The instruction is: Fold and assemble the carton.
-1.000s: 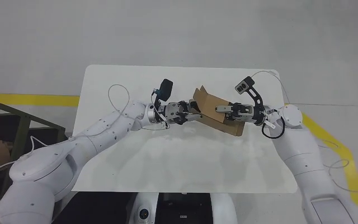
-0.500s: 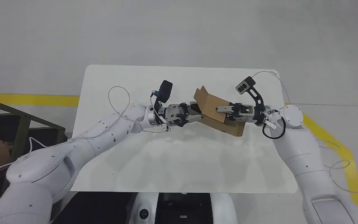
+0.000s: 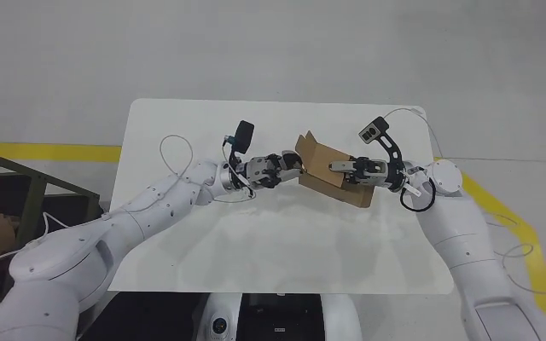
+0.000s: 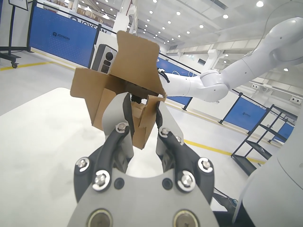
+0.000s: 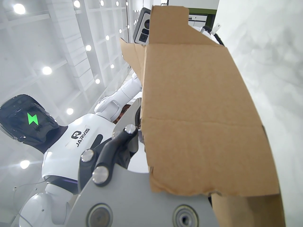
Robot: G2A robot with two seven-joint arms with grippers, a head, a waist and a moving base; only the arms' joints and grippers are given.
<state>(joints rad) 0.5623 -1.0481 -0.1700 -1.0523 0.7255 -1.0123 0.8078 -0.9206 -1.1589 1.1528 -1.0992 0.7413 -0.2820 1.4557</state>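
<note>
Two fingers [image 4: 118,112] of the left gripper [image 4: 141,105] stand parted closest in, partly closed, with a small ragged flap [image 4: 148,116] of the carton [image 4: 137,55] between them; its edge brushes one finger but is not pinched. Just beyond, the carton hangs half open over the middle of the table [image 3: 213,247], between the arms, and seems raised off it. At its far end the right gripper [image 3: 348,165] is clenched on a wall, judging by how the box is held. The board looks light and thin: stiff across a panel, willing to bend at the creases, quick to tear or crush at the frayed edges. A hold on a wall close to a fold should therefore serve better than one on a loose flap tip. The left wrist view gives the open mouth, the inner flaps and a tall rounded flap standing up. The right wrist view gives the plain outer panel with its crease and one finger against the wall, the other hidden behind the board. The top view gives the carton's slant and how both arms meet it
</note>
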